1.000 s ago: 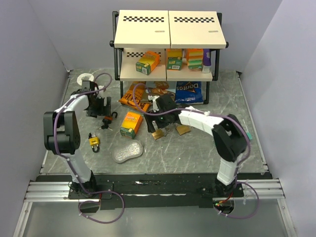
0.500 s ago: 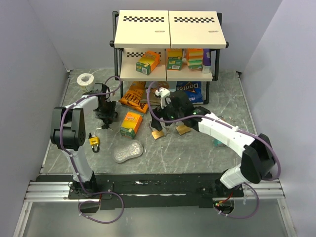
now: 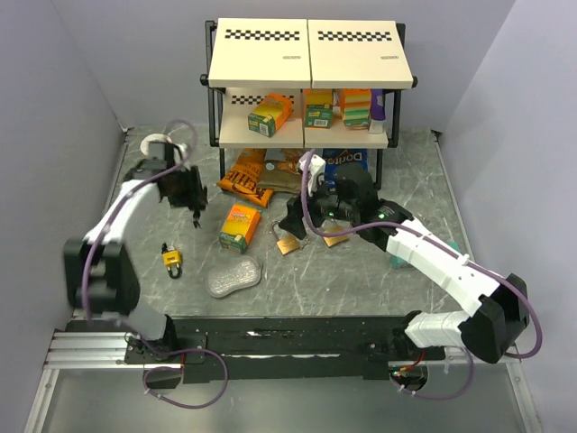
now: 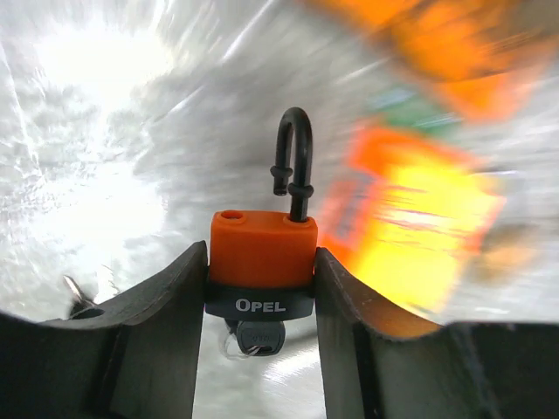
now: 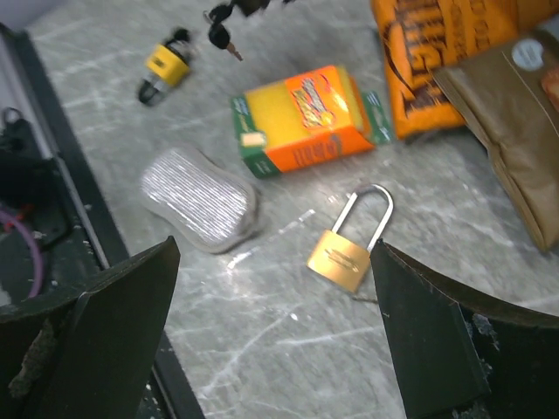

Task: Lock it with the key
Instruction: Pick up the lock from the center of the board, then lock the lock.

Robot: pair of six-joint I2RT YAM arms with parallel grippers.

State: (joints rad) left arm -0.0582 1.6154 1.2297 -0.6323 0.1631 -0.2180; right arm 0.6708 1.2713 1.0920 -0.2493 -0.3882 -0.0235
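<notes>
At the back of the table [image 3: 415,271] sits the big shelf [image 3: 306,54] full of snacks, but the action is out front. The left arm is up, its left gripper [image 3: 189,197] clenched on the sides of the orange padlock [image 4: 262,249], which looks to be held clear of the surface, off to the left of the orange box [image 3: 239,225]. The right gripper [image 5: 275,262] is spread wide with nothing in it, hovering over the middle of the table just above a brass padlock [image 5: 349,249]. That's well apart from the lock that matters. On the wrist cam the shackle [image 4: 294,161] is popped open, with its short leg up and not lined up over the empty hole in the body. The key [image 4: 259,336] is in the bottom of the lock, tucked down between the two fingers. Here's what worries me. The grip is only a squeeze on the smooth sides, so pushing the shackle down hard could slide the body right out of the pads. Pressing before the free leg is swung over its hole would just jam it. The key is in a cramped spot, so the other claw could bump the left fingers going for it. It could also grab that brass lock by mistake, since that's right under it.
</notes>
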